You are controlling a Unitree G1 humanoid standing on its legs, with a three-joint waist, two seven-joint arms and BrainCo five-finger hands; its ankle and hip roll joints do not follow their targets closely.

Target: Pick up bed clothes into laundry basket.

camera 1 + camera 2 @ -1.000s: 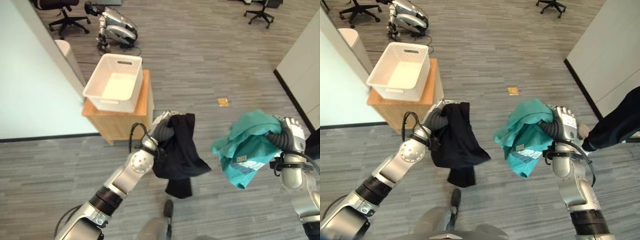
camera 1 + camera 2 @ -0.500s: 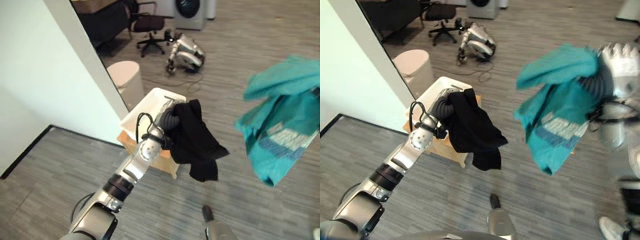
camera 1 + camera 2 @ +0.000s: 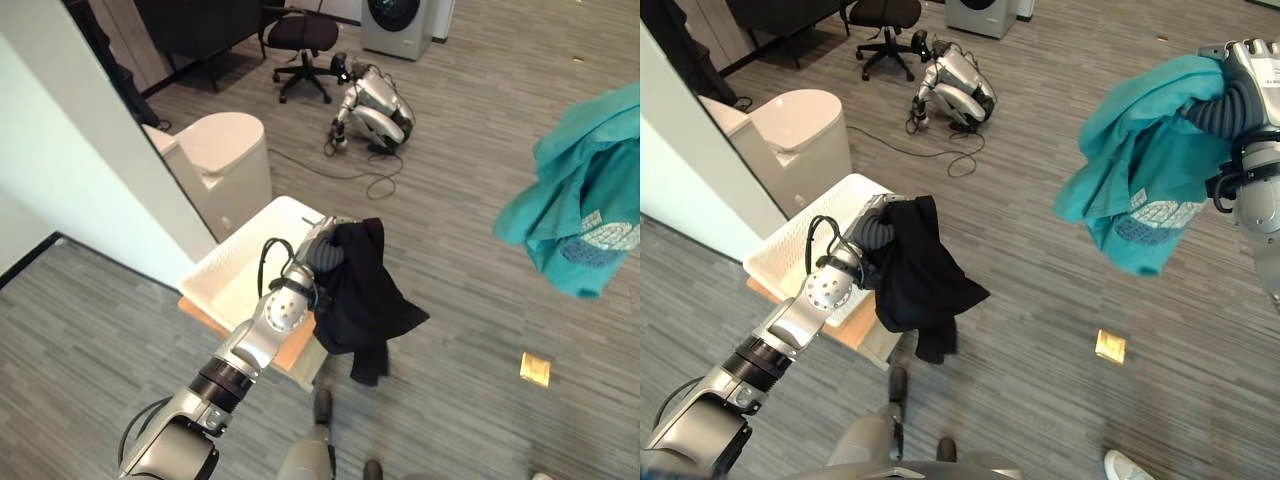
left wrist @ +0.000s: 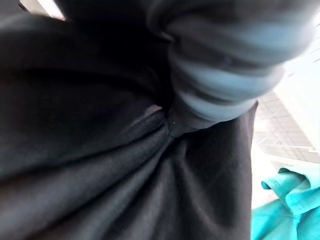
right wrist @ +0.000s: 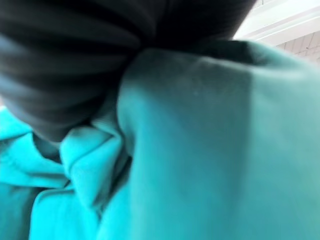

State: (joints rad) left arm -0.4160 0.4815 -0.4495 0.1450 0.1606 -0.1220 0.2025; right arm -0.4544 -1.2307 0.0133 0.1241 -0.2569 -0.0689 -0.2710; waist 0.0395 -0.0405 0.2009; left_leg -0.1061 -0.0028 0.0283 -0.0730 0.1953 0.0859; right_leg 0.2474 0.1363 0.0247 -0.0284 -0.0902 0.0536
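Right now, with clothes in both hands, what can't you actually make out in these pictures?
- Left hand: its fingers are buried in the black garment, in both eye views and its wrist view.
- Right hand: its fingertips are hidden by the teal garment.
- Laundry basket: its near corner is covered by the left arm.
- Teal garment: cut by the left eye view's right edge.

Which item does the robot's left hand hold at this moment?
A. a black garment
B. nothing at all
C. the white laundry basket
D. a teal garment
A: the left hand is closed on the black garment, which hangs beside the white laundry basket, while the teal garment is held up by the right hand.
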